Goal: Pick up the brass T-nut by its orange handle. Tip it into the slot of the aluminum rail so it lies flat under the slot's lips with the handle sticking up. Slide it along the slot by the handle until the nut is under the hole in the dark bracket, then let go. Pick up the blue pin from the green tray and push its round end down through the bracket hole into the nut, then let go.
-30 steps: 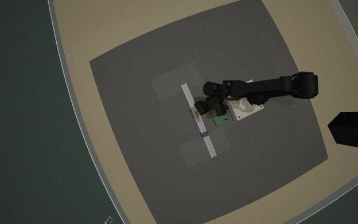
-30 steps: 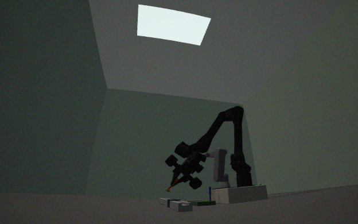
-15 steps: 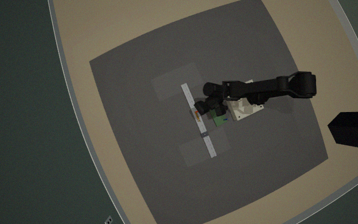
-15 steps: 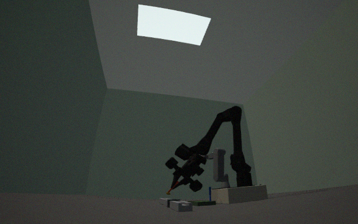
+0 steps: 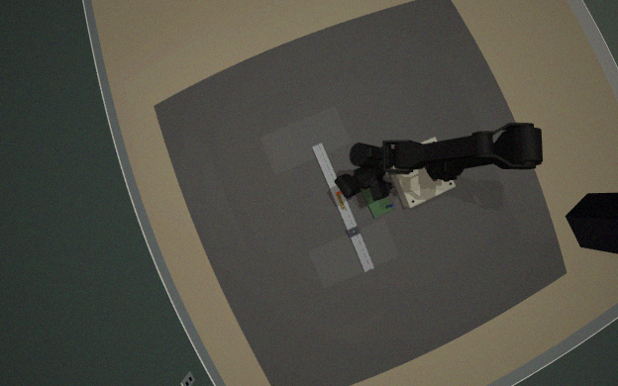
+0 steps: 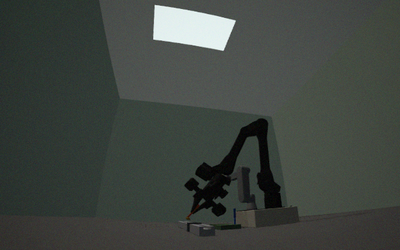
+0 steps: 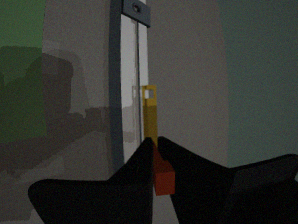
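Observation:
My gripper is shut on the orange handle of the brass T-nut. The handle leans. The nut is just above the aluminum rail, its length running roughly along the slot, and it covers the rail's right side in the wrist view. The dark bracket sits across the rail, away from the nut. The blue pin stands upright in the green tray.
The pale base block under the arm stands just beyond the tray. The tray lies beside the rail on the base side. A black object is at the right edge of the top view.

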Tool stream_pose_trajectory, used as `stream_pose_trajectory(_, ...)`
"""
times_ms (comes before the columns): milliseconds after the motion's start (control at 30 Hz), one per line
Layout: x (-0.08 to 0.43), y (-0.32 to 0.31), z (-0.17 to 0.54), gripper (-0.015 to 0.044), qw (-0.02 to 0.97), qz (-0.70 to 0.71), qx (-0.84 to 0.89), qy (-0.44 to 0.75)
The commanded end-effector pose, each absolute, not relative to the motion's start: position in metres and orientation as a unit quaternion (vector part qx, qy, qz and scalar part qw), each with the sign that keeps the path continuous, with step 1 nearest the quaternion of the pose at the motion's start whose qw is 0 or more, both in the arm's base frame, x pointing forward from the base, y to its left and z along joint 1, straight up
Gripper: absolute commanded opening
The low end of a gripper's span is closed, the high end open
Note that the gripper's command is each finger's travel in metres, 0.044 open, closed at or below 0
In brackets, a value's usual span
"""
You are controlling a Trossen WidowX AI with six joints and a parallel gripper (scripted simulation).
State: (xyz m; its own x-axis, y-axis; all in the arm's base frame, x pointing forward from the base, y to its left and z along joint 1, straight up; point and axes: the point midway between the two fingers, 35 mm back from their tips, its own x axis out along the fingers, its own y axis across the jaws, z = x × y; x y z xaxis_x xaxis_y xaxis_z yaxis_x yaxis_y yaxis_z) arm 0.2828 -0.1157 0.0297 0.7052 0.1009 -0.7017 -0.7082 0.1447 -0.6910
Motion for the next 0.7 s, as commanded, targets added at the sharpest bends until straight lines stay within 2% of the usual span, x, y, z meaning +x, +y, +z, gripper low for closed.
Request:
stream_pose_trajectory(0, 0.2825, -0.1158, 0.0262, -0.0150, 0.712, 0.284, -0.587, 0.260)
stream_pose_trajectory(667, 0.2823, -0.1156, 0.0198, -0.0150, 0.712, 0.284, -0.587, 0.260)
